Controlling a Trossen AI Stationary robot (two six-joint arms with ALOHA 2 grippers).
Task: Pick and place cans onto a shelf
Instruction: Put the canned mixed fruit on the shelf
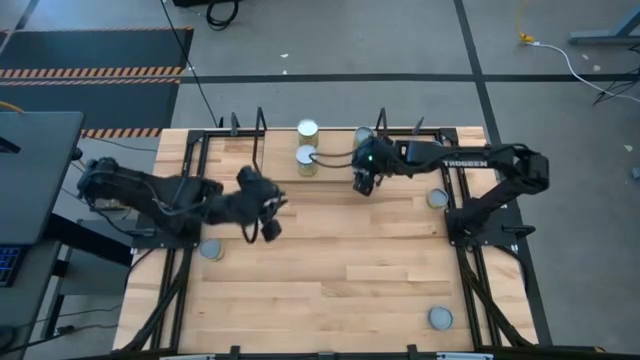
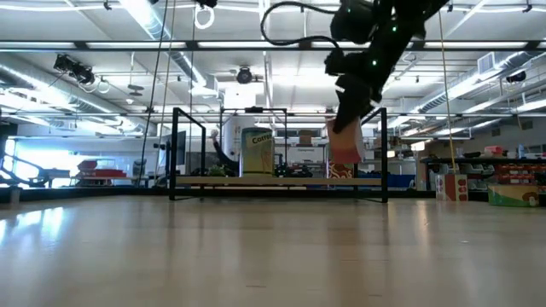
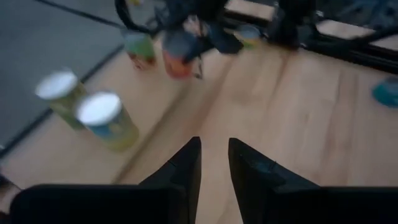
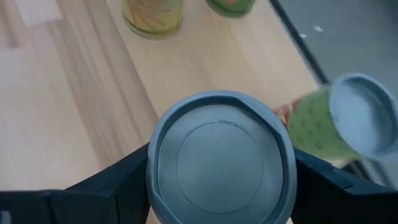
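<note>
Can (image 4: 221,158) sits clamped between the right claw (image 4: 217,186) fingers, above the shelf (image 1: 340,170).

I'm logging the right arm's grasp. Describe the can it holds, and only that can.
The can is a small cylinder with a grey round lid, ridged near its rim. The right gripper clamps it, a dark finger on each side. In the low view its reddish-orange label shows, hanging upright above the shelf board, not resting on it. No other can touches it.

Shelf (image 1: 330,160) holds three cans (image 1: 307,145); table (image 1: 330,270) (wooden) carries three.
</note>
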